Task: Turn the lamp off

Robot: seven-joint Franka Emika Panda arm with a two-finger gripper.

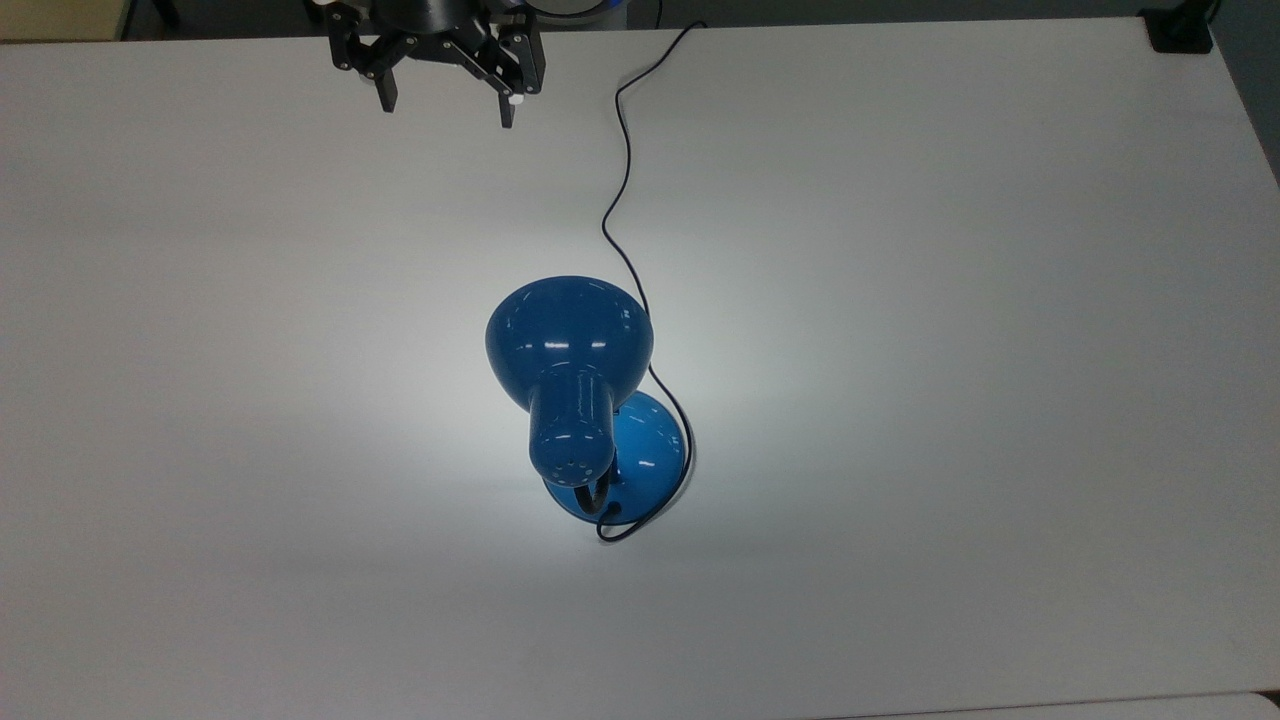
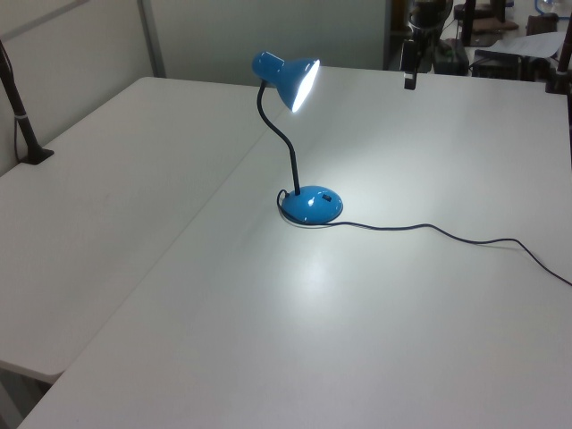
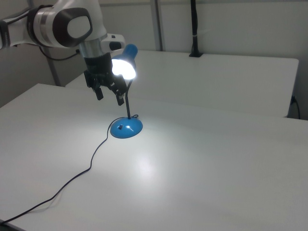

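The blue desk lamp (image 1: 585,400) stands mid-tabletop (image 1: 1000,400), lit, a small dark switch (image 3: 121,127) on its round base. Beyond it, at the top view's upper edge, the tool (image 1: 445,105) hangs released, empty and well apart. The approach has barely begun; next, it likely must descend onto the switch.

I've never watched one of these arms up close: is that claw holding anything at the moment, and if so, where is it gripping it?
Nothing is held. The gripper hangs open in the air, well apart from the lit blue desk lamp standing on the white table.
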